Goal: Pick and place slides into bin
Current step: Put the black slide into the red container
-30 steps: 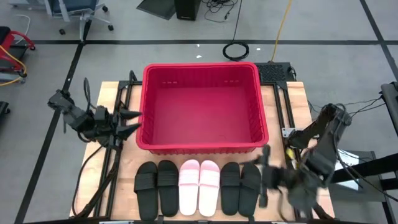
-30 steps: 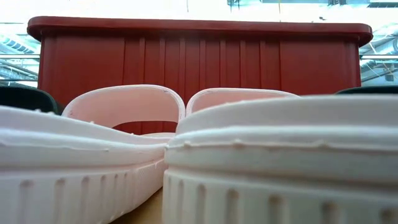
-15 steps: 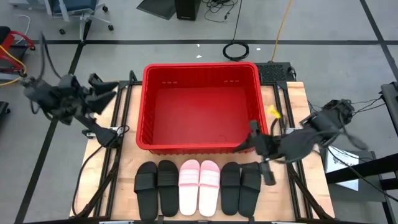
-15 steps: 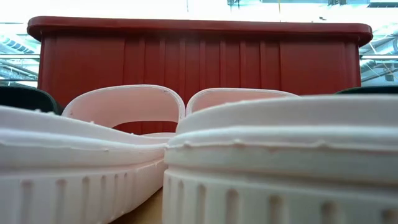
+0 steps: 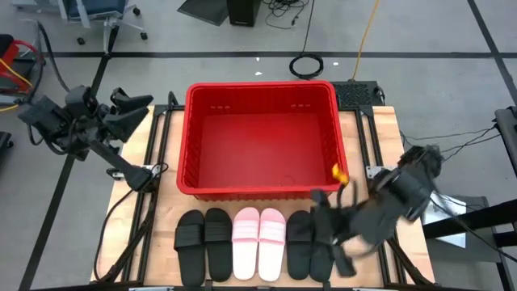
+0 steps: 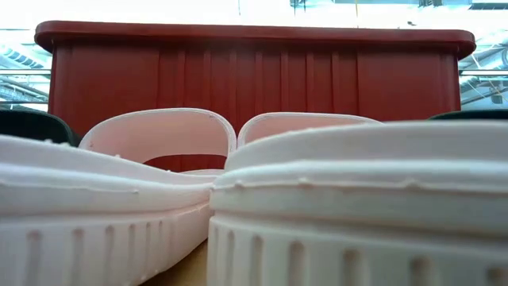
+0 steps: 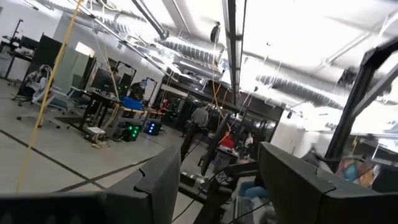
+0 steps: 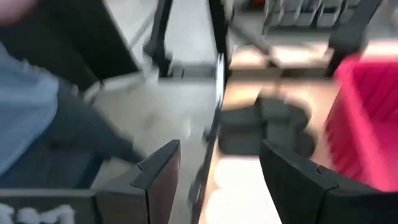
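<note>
The red bin [image 5: 262,137] stands at the table's middle and fills the back of the low view [image 6: 254,71]. Six slides lie sole-down in a row along the near edge: a black pair at the left [image 5: 203,245], a pink pair [image 5: 258,242], and a black pair at the right [image 5: 313,242]. The pink pair is close up in the low view [image 6: 159,159]. My right gripper [image 5: 329,234], open and blurred, is over the right black pair; its wrist view [image 8: 217,174] looks past pink slides [image 8: 236,199] to black ones [image 8: 261,127]. My left gripper [image 5: 133,105] is open and raised beyond the table's far left corner.
The bin's near wall [image 5: 258,191] stands close behind the slides' toe ends. Black frame rails [image 5: 149,210] run down the table's left side. Cables and a stand lie off the right edge [image 5: 452,210]. A blurred blue and dark shape [image 8: 37,112] fills one side of the right wrist view.
My left gripper has left the bin's left wall, risen and gone toward the far left corner. My right gripper has swung up to the bin's near right corner, then back toward the near edge over the right black pair, moving fast. The slides have stayed put.
</note>
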Robot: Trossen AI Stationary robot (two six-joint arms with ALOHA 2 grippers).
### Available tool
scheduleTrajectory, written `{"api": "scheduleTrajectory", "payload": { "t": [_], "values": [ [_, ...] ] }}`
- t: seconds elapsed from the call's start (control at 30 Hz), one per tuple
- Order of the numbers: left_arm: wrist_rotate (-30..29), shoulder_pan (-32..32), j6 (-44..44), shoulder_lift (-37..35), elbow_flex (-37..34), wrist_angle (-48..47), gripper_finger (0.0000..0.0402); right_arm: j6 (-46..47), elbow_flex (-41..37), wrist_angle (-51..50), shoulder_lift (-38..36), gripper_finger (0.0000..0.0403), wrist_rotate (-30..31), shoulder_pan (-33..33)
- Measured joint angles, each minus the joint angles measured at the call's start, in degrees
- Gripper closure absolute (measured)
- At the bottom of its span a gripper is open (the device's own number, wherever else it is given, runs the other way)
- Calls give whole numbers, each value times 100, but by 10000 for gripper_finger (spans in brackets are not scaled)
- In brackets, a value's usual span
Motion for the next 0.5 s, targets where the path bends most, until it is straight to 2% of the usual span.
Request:
{"api": "scheduleTrajectory", "payload": {
  "t": [0.3,0.5],
  "values": [
    [11,0,-372,-35,6,-973,188,1618,-9,-922,1100,193,-1211,47],
    [24,0,-865,-146,6,-1309,188,2597,-13,-1610,1593,193,-1318,-15]
  ]
}}
